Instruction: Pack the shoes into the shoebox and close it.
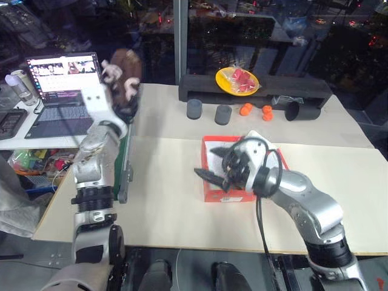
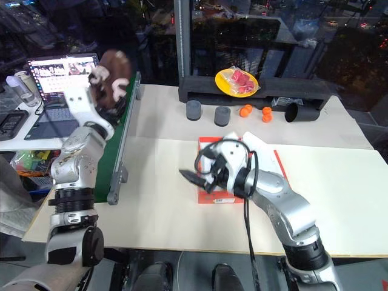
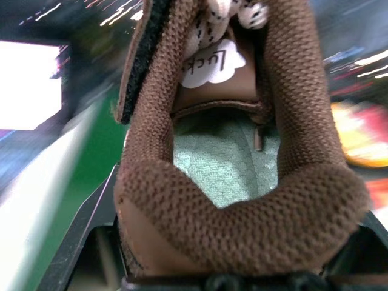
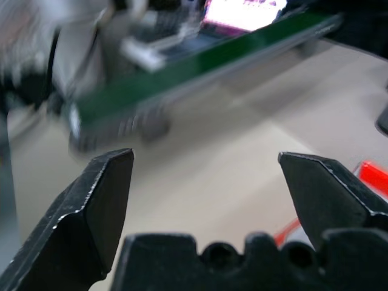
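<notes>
Right gripper [image 2: 193, 177] jaws gape empty beside shoebox [image 2: 209, 197]; left gripper [image 2: 104, 85] jaws clamp shoe [image 3: 242, 151]

Beige table [image 1: 176, 212], open laptop [image 1: 60, 91], dark windows [image 1: 273, 30]

The right arm hides much of the shoebox [image 1: 213, 193]; the background in the wrist views is blurred.

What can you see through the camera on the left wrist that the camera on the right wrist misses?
The left wrist view looks into a brown shoe held by the left gripper: its pale insole and a white tag with handwriting. The right wrist view shows the right gripper, open with nothing between its black fingers, above the beige table, with a red corner of the shoebox. Both share the green board.
</notes>
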